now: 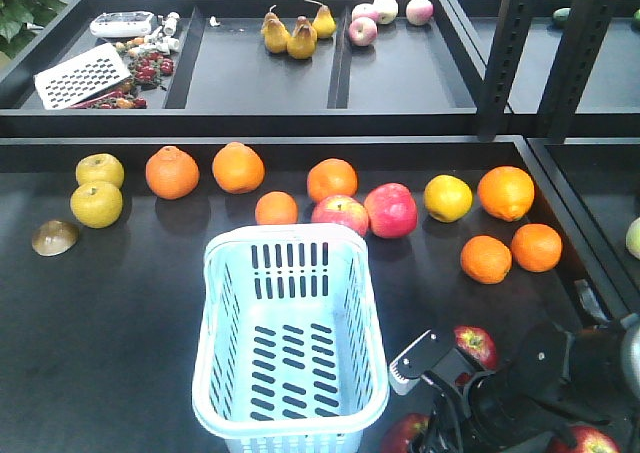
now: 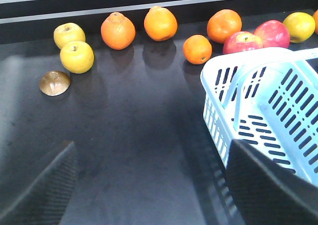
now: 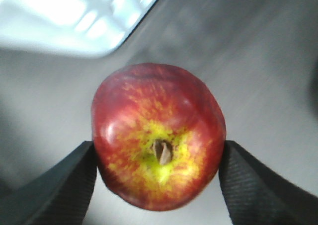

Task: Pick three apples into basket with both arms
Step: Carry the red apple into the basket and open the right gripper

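Basket (image 1: 290, 238) sits mid surface (image 1: 100, 353), nothing in it. R tool (image 3: 159, 153) squeezes one dark apple (image 3: 149, 101) from both sides, at 4 o'clock of basket. L tool (image 2: 151, 153) is wide open, holds nothing. Oranges (image 1: 172, 171) & pink apples (image 1: 340, 213) line up at 12 o'clock, not in the way.

Black tabletop (image 1: 110, 353) with fruit around a pale blue basket (image 1: 286, 235).
Behind the basket runs a row of oranges (image 1: 172, 172), yellow apples (image 1: 97, 204) and pink-red apples (image 1: 390, 211); a brown half-shell (image 1: 55, 237) lies left, dark-red apples (image 1: 477, 345) right.
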`<state>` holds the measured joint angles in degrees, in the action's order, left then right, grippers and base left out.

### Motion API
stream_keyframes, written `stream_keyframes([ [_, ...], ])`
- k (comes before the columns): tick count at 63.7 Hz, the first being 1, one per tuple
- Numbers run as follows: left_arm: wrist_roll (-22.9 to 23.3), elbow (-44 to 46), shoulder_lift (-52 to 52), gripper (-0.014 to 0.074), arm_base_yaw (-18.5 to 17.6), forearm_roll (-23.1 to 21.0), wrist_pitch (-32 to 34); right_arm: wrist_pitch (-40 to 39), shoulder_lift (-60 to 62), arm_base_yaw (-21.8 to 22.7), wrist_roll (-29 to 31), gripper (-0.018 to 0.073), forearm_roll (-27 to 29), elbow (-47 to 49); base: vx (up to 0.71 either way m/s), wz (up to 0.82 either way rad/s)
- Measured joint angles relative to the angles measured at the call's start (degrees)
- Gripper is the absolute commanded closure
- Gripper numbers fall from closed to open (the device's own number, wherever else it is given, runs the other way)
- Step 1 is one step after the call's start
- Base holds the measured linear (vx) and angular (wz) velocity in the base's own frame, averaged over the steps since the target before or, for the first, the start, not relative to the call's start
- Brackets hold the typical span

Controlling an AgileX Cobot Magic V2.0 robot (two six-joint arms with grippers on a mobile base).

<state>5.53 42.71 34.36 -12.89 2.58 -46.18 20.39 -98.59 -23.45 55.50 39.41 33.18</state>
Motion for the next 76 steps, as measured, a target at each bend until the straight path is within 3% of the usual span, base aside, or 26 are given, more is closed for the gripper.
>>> stream_keyframes([
  [17, 0.00, 0.00, 0.00, 0.0006, 0.00, 0.00, 0.00, 10.87, 11.88, 0.00, -21.65, 0.0292, -18.80, 0.00, 0.00, 0.00],
  [29, 0.00, 0.00, 0.00, 0.0006, 0.00, 0.00, 0.00, 15.66, 23.58, 0.00, -26.38, 0.0292, -20.19, -0.11, 0.00, 0.00],
  [44, 0.00, 0.00, 0.00, 0.0006, 0.00, 0.00, 0.00, 19.31, 33.02, 0.00, -24.13, 0.0292, -14.03, 4.36, 0.00, 0.00],
  [59, 0.00, 0.00, 0.00, 0.0006, 0.00, 0.00, 0.00, 19.99, 30.08, 0.00, -13.74, 0.0279, -4.70, 12.39, 0.00, 0.00],
  [66, 0.00, 0.00, 0.00, 0.0006, 0.00, 0.00, 0.00, 19.99, 25.15, 0.00, -9.61, 0.0221, 0.24, 14.09, 0.00, 0.00],
  [76, 0.00, 0.00, 0.00, 0.0006, 0.00, 0.00, 0.00, 19.41, 17.72, 0.00, -3.40, 0.0068, 6.37, 16.52, 0.00, 0.00],
])
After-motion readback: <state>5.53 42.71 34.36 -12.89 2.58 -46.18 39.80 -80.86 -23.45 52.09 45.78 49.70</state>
